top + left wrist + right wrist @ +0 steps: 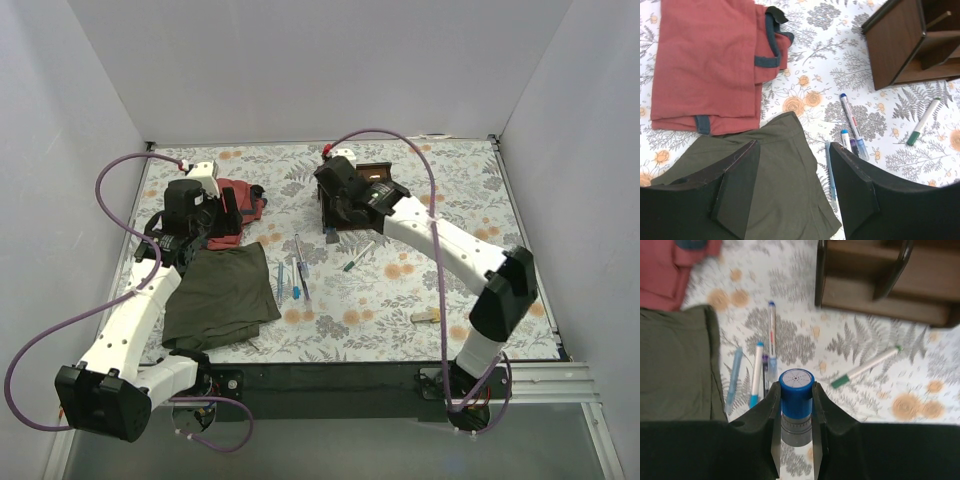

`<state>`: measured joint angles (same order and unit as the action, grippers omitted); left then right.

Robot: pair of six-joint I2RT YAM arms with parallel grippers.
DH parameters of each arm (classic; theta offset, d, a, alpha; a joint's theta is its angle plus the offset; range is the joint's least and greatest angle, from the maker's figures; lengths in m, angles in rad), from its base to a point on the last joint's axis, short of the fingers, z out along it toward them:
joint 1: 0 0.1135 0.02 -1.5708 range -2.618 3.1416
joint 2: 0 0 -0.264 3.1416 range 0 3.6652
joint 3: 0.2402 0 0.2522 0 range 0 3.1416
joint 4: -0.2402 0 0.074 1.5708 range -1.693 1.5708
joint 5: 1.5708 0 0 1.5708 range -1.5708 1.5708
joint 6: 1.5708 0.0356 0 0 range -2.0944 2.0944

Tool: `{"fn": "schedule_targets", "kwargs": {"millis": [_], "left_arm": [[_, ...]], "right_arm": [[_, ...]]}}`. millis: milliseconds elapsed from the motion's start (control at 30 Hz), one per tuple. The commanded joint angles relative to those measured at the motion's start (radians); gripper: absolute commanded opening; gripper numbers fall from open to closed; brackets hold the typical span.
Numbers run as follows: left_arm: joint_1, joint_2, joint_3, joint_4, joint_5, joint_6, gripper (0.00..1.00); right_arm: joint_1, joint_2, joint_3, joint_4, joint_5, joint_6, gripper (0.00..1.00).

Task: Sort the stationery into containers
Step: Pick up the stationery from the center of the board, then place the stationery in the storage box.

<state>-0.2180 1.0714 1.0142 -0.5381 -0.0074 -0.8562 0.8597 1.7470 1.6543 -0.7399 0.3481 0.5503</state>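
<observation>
Walls stand close on the left, far and right sides of the table (470, 190). The dark bar with both arm bases shuts off the near edge. You have the most open room on the right half. There the bare flowered top runs from the brown box (375, 172) to the right wall. Only the beige block (425, 316) lies there, close to the near edge.

The left half is crowded. The red cloth (243, 203) lies far left and the green cloth (222, 290) lies nearer, and the two touch. Four pens (295, 272) lie close together in the middle, just right of the green cloth. The white pen with the green tip (358, 256) lies alone between them and the brown box and touches neither.

Your right pincer (796, 395) hangs above the table, just left and near of the brown box. Its two fingers press on the sides of the blue-topped tube (796, 382) and hold it up above the table. Your left pincer (795, 175) hangs over the far edge of the green cloth. Its fingers stand wide apart and hold nothing. They do not touch the cloth.
</observation>
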Motion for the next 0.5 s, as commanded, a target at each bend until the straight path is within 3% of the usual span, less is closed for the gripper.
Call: {"fn": "schedule_targets", "kwargs": {"millis": [0, 100, 133, 233, 467], "left_arm": [[0.000, -0.030, 0.026, 0.041, 0.089, 0.057, 0.57], [0.002, -0.027, 0.003, 0.090, 0.127, 0.075, 0.56], [0.002, -0.027, -0.014, 0.108, 0.133, 0.081, 0.56], [0.002, -0.044, -0.080, 0.197, 0.164, 0.126, 0.54], [0.002, -0.002, -0.149, 0.326, 0.167, 0.157, 0.53]], "right_arm": [[-0.011, -0.183, -0.104, 0.295, 0.086, -0.202, 0.01], [-0.014, -0.349, -0.359, 0.602, 0.100, -0.387, 0.01], [-0.017, -0.378, -0.473, 0.813, 0.117, -0.436, 0.01], [-0.040, -0.431, -0.617, 1.108, 0.137, -0.616, 0.01], [-0.168, -0.390, -0.772, 1.454, 0.085, -0.679, 0.01]]}}
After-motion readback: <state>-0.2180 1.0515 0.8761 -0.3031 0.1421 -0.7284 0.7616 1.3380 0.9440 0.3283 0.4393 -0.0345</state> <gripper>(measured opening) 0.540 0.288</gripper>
